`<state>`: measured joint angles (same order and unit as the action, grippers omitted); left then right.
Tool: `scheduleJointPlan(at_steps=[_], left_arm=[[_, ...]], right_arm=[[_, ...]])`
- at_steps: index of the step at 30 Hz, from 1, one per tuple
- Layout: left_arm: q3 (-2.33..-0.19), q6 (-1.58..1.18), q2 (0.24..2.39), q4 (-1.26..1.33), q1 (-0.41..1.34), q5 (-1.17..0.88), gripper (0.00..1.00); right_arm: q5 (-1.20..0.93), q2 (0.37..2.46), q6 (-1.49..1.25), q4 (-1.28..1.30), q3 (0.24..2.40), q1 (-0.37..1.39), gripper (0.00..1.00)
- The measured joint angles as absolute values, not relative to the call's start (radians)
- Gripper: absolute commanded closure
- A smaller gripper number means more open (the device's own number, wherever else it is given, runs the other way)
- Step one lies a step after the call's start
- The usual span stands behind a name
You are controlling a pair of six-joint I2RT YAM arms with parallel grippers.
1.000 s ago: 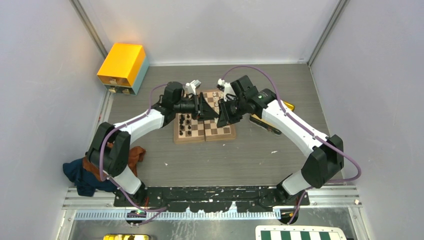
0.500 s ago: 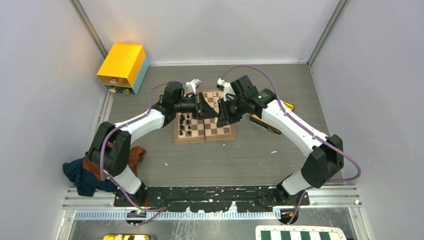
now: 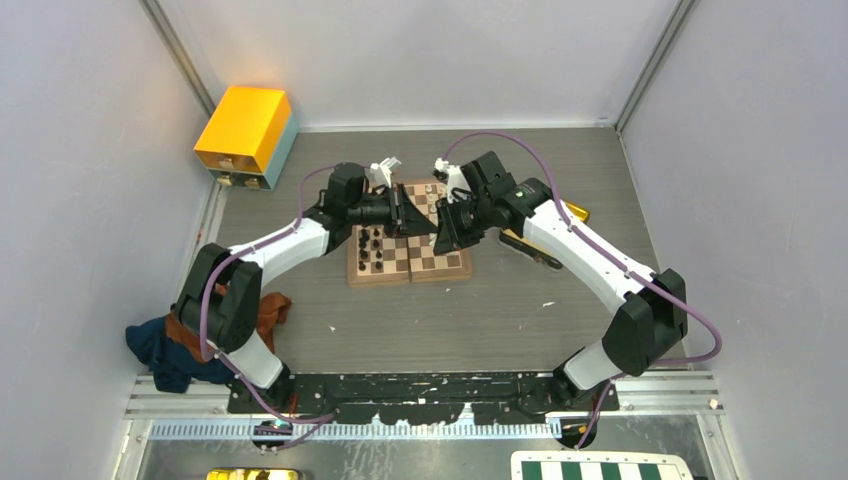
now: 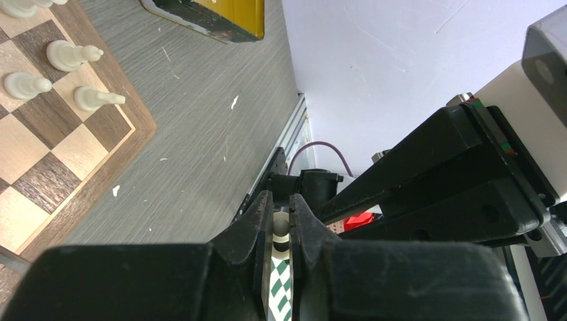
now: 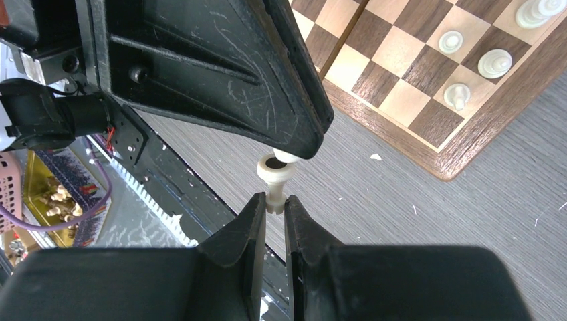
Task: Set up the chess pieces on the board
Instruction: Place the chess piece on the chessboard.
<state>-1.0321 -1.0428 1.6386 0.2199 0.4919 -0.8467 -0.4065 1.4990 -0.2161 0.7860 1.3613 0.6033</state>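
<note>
Over the table (image 3: 500,310), my left gripper (image 4: 281,217) and right gripper (image 5: 272,204) each pinch one end of a white piece (image 5: 275,172).

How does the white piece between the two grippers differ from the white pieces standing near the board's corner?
The held white piece is up in the air, off the squares. The corner pieces stand upright on the board.

The held white piece is clamped from two sides: the right gripper pinches its slim stem and the left gripper is shut on its other end. The corner pieces are untouched.

Both are cream-white.
</note>
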Motion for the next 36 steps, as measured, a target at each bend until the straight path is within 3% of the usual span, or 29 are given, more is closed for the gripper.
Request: scheduleJointPlan(at_steps=[15, 24, 36], left_arm=[[-1.058, -0.925, 1.634, 0.087, 0.492, -0.747, 0.97], [-1.096, -0.661, 1.528, -0.143, 0.498, -0.463, 0.96], [-0.982, -0.488, 1.555, -0.051, 0.593, -0.082, 0.96]], right_arm=[[-0.376, 1.49, -0.204, 0.805, 1.342, 0.603, 0.99], [-0.296, 1.451, -0.2, 0.836, 1.342, 0.593, 0.99], [-0.244, 1.451, -0.197, 0.842, 1.342, 0.587, 0.99]])
